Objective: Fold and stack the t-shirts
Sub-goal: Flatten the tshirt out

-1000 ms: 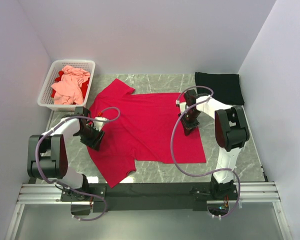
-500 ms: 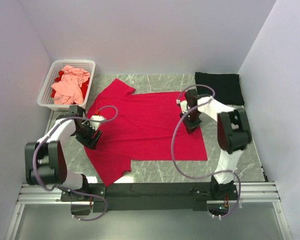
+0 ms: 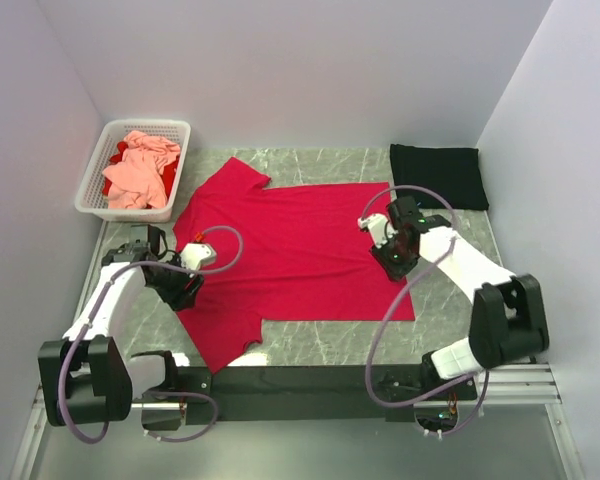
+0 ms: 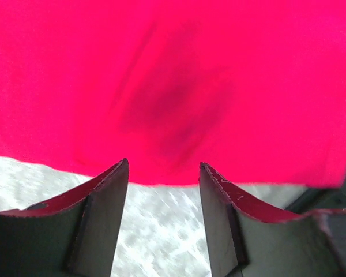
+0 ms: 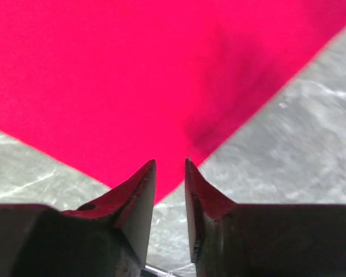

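The crimson-red t-shirt [image 3: 290, 250] lies spread flat on the marble table, collar to the left. My left gripper [image 3: 185, 290] is low at the shirt's left edge, near the front sleeve. In the left wrist view the jaws [image 4: 163, 164] are open and empty over bare marble, with the red cloth [image 4: 173, 86] just ahead. My right gripper [image 3: 392, 262] is over the shirt's right hem. Its jaws [image 5: 170, 161] are narrowly parted and empty at the red cloth's corner [image 5: 132, 69]. The black t-shirt [image 3: 438, 175] lies folded at the back right. The salmon-pink t-shirt [image 3: 140, 170] lies crumpled in the basket.
The white lattice basket [image 3: 145, 124] stands at the back left and also holds some red cloth [image 3: 166, 182]. White walls close in on the left, back and right. The arm bases and a metal rail [image 3: 300, 385] run along the near edge.
My left gripper has risen slightly at the shirt's left edge. My right arm has swung out to the right, its gripper moving nearer and rightward over the hem. The shirt's front sleeve has shifted slightly.
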